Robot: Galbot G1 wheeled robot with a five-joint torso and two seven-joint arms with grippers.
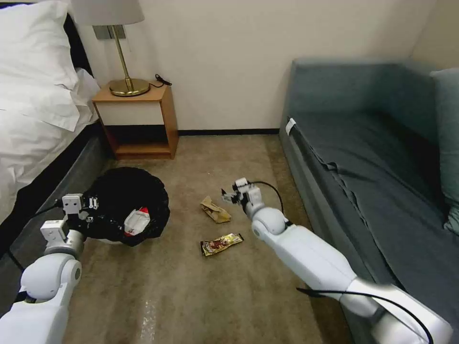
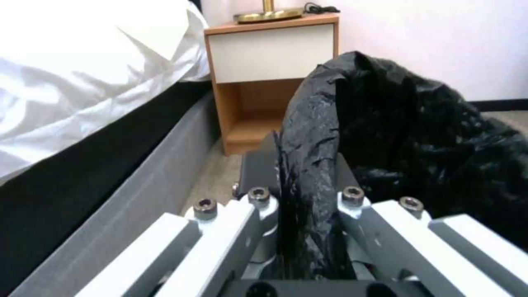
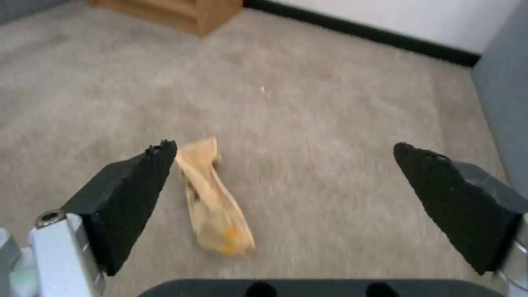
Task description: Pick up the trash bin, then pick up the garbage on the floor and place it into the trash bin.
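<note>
- Our left gripper (image 1: 91, 204) is clamped on the rim of the trash bin (image 1: 125, 204); the left wrist view shows the black bag (image 2: 313, 165) pinched between its jaws.
- The bin sits at the left, near the bed (image 1: 33, 110), with a red-and-white wrapper (image 1: 136, 220) inside it.
- Our right gripper (image 1: 228, 196) hovers with jaws spread wide just right of the tan paper bag (image 1: 215, 210) on the carpet (image 1: 191, 286).
- In the right wrist view that bag (image 3: 215, 202) lies beside one black fingertip (image 3: 132, 189).
- The brown-gold snack wrapper (image 1: 221, 243) lies nearer us, apart from the bag.
</note>
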